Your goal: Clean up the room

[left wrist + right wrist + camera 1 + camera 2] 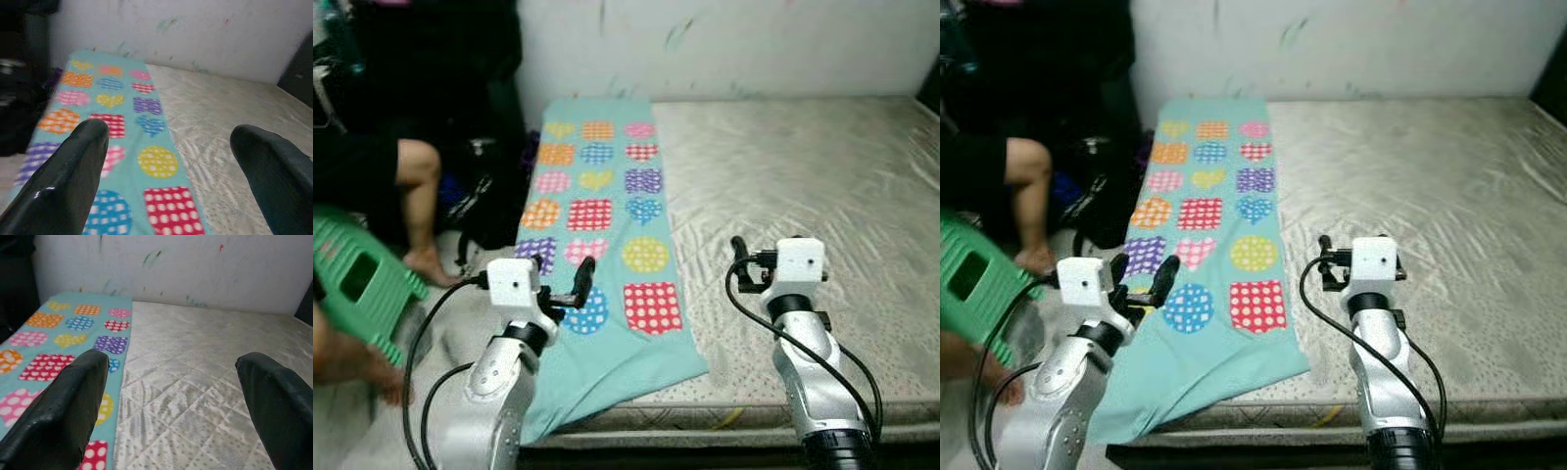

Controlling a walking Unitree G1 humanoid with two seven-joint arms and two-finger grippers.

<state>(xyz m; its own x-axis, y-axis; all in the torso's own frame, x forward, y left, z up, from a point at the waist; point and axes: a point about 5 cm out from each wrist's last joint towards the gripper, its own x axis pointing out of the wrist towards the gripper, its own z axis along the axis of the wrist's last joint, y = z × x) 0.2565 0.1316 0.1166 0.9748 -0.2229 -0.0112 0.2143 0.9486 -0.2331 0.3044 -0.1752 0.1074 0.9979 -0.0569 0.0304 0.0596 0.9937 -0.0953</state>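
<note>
One green stool (pixel 357 279) stands beside the blanket-draped (pixel 602 225) mattress (pixel 803 186).

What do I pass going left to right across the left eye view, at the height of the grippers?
Green stool → left gripper, open over the blanket's near end → turquoise patterned blanket → right gripper, open above bare mattress → quilted mattress.

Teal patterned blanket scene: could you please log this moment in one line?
teal patterned blanket flat on bare mattress | left gripper open above it | right gripper open
</note>
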